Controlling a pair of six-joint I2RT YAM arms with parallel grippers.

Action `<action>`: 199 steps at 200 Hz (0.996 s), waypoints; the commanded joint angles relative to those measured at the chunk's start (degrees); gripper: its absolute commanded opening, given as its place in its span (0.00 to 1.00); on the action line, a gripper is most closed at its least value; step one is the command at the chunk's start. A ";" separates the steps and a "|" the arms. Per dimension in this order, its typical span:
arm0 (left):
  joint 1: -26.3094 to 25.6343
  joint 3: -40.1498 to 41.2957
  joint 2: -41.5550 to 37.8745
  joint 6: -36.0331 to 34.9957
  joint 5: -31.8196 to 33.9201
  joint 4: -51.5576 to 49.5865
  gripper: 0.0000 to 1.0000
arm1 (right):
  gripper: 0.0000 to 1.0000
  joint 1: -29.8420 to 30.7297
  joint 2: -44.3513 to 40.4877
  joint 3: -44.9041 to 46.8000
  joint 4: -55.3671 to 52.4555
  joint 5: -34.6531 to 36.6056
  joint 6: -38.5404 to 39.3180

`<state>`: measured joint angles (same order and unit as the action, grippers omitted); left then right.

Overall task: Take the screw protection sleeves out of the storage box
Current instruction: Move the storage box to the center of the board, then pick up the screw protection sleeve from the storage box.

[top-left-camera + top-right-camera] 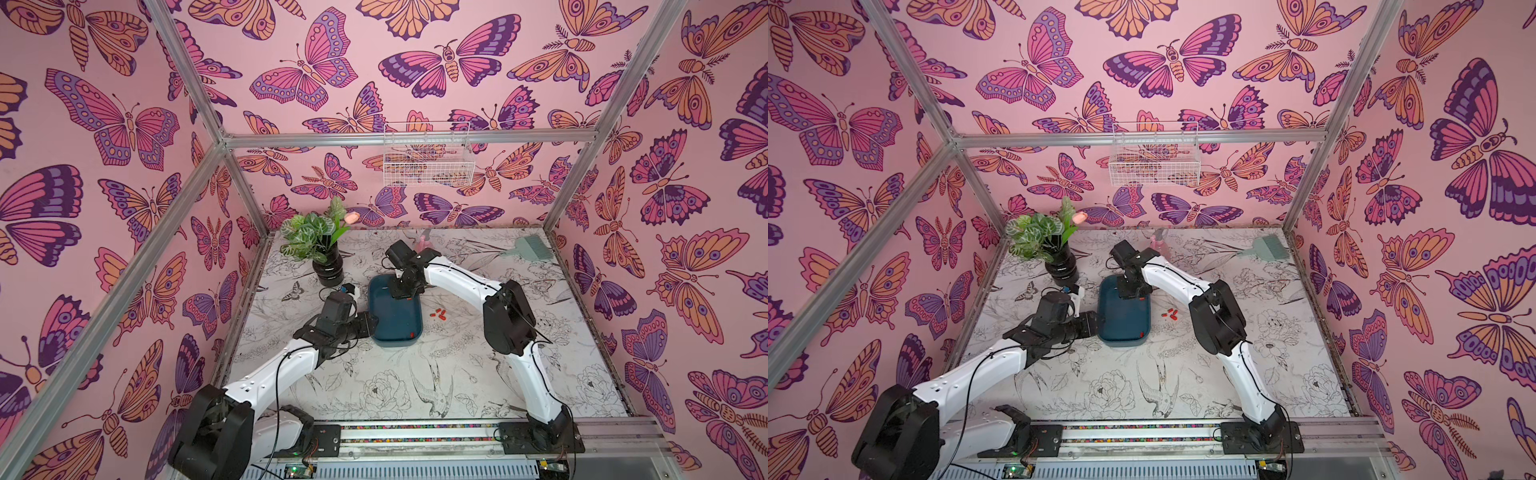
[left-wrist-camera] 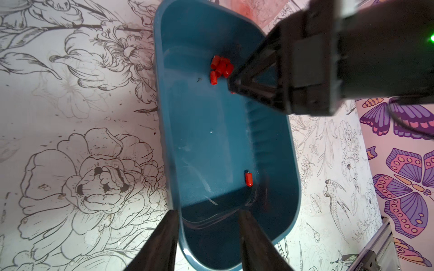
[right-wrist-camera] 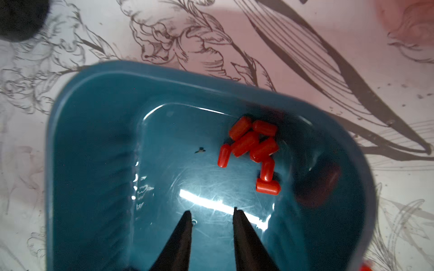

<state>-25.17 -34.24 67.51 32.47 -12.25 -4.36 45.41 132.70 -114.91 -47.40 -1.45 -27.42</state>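
Right pincer (image 3: 211,210) gapes inside storage box (image 3: 94,140), near sleeves (image 3: 246,142).

A blue tray (image 2: 211,145) lies on a flower-printed table (image 2: 94,105). Red caps (image 2: 220,66) sit heaped near one end, a lone cap (image 2: 248,179) near the other. The right gripper (image 2: 234,85) reaches in just beside the heap. The left gripper (image 2: 207,212) straddles the tray's rim, fingers apart

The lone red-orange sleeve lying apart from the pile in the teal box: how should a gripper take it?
From straight above, pinch the small red-orange cylindrical plastic sleeve by its two ends. It lies flat on the floor of the dark teal plastic storage box, lengthwise beside a long wall, so a finger would probably not fit on the wall side.
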 commanded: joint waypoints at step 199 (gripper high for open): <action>-0.23 0.66 -0.80 -0.21 -0.29 -1.09 0.47 | 0.29 -0.67 8.45 -4.62 2.92 3.03 -3.57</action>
<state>-25.17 -34.22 66.98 32.45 -12.25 -4.60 45.28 138.93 -118.06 -42.89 0.08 -30.22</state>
